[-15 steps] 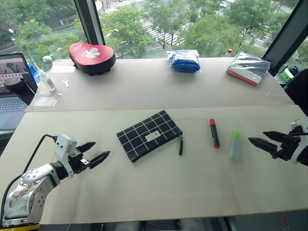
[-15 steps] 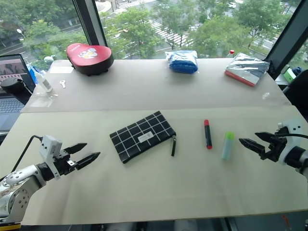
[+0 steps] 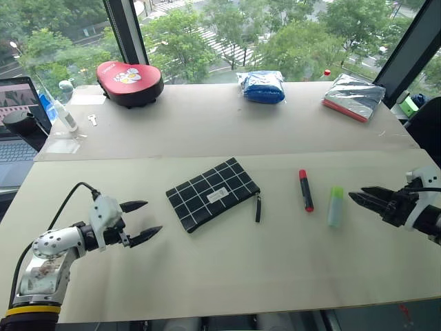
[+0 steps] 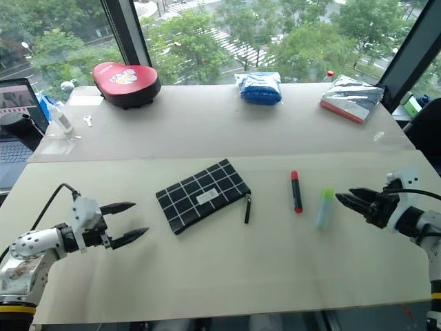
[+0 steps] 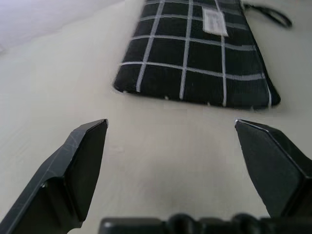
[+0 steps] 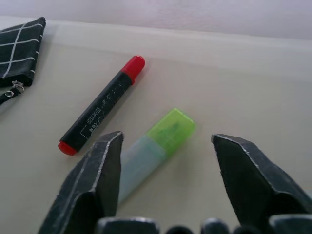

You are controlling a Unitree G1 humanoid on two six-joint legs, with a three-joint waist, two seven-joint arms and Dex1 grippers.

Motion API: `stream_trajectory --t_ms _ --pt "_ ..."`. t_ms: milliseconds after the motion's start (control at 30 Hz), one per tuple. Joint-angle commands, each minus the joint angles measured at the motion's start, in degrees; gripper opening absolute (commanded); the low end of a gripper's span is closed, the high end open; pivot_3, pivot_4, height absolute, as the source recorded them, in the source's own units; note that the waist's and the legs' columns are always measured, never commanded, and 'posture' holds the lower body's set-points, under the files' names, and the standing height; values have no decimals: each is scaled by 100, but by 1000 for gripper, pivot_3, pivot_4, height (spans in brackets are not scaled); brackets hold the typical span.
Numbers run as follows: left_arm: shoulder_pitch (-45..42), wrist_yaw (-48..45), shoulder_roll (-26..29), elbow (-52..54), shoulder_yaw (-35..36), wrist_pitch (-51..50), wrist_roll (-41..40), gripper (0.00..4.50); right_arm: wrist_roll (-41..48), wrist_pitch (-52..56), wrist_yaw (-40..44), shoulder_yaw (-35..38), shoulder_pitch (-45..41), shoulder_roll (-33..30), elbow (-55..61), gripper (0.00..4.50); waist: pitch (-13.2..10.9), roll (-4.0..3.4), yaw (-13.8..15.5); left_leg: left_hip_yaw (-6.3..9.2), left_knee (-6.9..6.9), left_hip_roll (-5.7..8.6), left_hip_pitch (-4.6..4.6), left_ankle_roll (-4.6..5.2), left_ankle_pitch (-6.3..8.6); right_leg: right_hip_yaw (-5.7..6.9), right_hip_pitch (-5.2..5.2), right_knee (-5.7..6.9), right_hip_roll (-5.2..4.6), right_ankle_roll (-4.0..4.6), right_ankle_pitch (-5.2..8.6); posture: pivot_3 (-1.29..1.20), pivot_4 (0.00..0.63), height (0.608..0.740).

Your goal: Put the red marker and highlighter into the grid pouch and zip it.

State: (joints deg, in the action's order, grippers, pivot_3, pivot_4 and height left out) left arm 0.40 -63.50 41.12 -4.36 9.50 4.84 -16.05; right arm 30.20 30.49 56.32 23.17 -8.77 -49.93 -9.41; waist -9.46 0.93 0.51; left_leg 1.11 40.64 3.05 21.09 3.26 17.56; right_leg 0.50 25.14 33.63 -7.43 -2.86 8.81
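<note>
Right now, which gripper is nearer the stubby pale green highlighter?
Right. The right gripper sits just beside the stubby pale green highlighter, not touching; the left gripper is across the table, beyond the grid pouch.

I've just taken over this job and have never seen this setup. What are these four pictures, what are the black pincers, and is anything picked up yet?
The two wide pictures come from the robot's head, looking down over a pale table. The black pincers are its two-fingered grippers: the left gripper and the right gripper, both open and holding nothing.

The two close-ups come from cameras on the wrists, looking out between each gripper's fingers. The left one faces the grid pouch; the right one faces the red marker and the green highlighter.

All three lie flat and apart on the table. At the far edge sit a red case, a blue bundle and a silver packet.
</note>
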Motion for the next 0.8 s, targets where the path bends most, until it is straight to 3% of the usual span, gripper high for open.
stream_trajectory --t_ms 33,167,500,567,800 --pt "-318 -171 164 -372 -254 1566 585 4500 246 189 74 -115 -225 26 585 1284 0 0 8 0 0 0 2 0 0 0 2 -1 -1 0 0 0 150 740" --pt "-663 -228 111 -589 -540 2288 744 4500 376 445 146 -574 -610 171 999 61 0 0 8 1 0 1 2 0 0 0 2 0 -3 2 -3 0 150 740" --pt "-1177 79 9 -603 -1303 2816 1399 4500 -906 158 -340 -2912 -2039 1241 1126 61 0 0 -34 3 0 2 8 -5 -2 12 19 9 -1 2 -4 0 150 740" --pt "-1168 141 20 -595 -1347 2808 1424 4500 -1174 190 -683 -3091 -2326 1540 885 61 0 0 -43 2 0 4 10 -7 -4 13 20 12 -1 2 -4 0 150 740" --pt "-1165 287 154 -701 -1391 2732 1493 4500 -1524 415 -681 -3578 -2643 1836 836 61 0 -1 -16 9 0 8 10 -13 -7 25 21 33 -2 2 -3 0 150 740"
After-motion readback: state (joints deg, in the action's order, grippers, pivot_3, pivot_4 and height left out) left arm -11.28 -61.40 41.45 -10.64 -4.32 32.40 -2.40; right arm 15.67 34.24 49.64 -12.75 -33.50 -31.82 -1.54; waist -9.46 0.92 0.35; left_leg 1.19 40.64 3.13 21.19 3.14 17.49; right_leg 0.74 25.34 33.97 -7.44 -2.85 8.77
